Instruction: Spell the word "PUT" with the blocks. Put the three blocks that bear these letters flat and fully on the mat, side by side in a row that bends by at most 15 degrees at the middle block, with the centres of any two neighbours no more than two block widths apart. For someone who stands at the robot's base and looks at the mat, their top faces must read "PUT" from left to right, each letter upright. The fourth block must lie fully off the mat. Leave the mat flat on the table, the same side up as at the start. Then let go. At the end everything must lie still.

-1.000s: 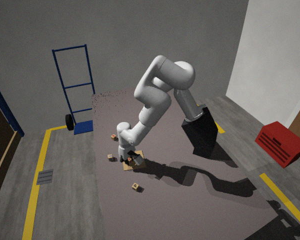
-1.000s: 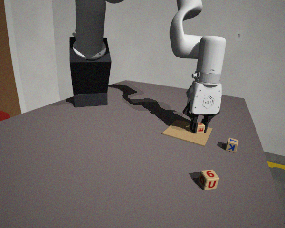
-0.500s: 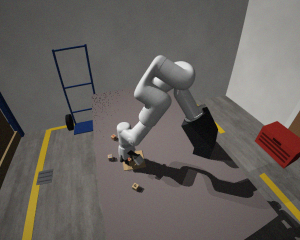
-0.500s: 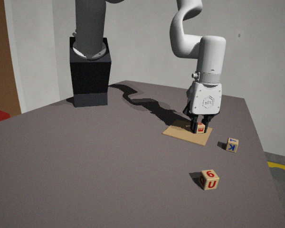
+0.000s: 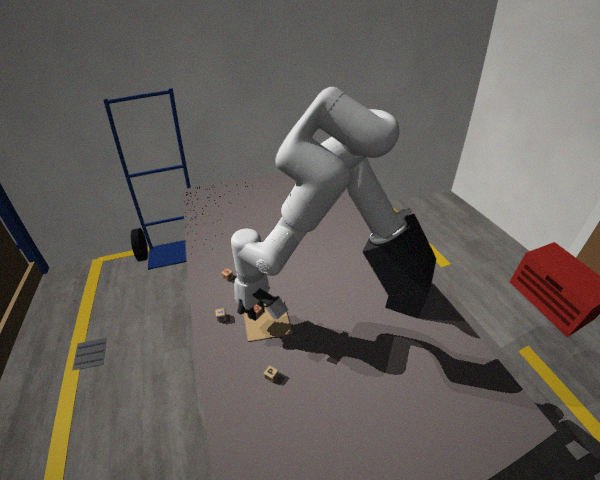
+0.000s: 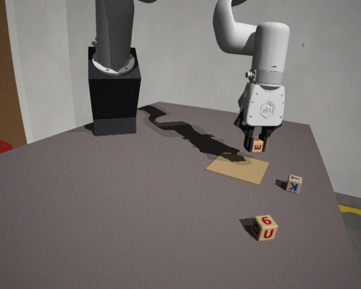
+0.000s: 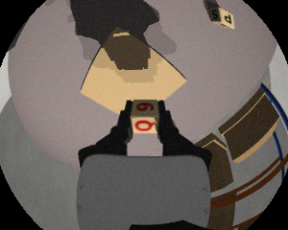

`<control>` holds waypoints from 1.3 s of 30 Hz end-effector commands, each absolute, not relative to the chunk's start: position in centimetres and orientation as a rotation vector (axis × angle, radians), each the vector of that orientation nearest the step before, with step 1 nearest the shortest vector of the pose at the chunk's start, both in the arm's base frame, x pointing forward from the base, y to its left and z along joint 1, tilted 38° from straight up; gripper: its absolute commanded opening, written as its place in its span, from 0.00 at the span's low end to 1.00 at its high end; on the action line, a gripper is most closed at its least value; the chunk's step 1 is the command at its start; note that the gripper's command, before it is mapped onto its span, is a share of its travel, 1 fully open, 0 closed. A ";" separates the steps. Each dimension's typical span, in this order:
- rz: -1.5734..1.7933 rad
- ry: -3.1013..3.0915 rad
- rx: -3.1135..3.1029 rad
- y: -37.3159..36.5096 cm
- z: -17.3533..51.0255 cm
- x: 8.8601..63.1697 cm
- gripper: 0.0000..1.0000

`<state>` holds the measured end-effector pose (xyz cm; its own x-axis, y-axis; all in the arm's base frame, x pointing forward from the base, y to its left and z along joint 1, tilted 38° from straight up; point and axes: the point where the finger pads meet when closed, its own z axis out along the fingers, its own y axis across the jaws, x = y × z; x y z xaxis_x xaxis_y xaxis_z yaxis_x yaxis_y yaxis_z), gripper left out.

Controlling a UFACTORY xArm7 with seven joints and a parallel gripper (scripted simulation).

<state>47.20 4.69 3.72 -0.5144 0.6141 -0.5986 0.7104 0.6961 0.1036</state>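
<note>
My gripper [image 5: 253, 310] [image 6: 256, 145] [image 7: 145, 108] is shut on a wooden block [image 5: 257, 308] [image 6: 257, 145] [image 7: 146, 118] with red letters, an E on one side. It holds the block a little above the edge of the tan mat [image 5: 264, 333] [image 6: 236, 171] [image 7: 102, 86]. No block lies on the mat. A block with P on top [image 5: 271, 371] [image 7: 223, 18] lies on the table apart from the mat; I do not see it in the exterior view. A block with blue K and T [image 5: 220, 312] [image 6: 293, 183] lies beside the mat. A block with red U and 9 [image 5: 228, 273] [image 6: 265, 227] lies farther off.
The arm's black pedestal [image 5: 401, 263] [image 6: 114, 93] stands at the table's edge. The table's edge [image 6: 327, 186] runs close past the K/T block. A blue hand truck [image 5: 145, 175] and a red toolbox [image 5: 561, 286] stand on the floor beyond the table.
</note>
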 end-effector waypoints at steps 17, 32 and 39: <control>-0.206 2.287 1.008 6.7 7.8 44.8 0.27; 0.017 1.932 1.564 -4.9 12.0 43.2 0.27; 0.050 1.867 1.638 -6.6 12.5 42.6 0.27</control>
<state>42.51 -6.68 12.38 -0.0143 0.8986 -0.4386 0.8774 0.2216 0.4255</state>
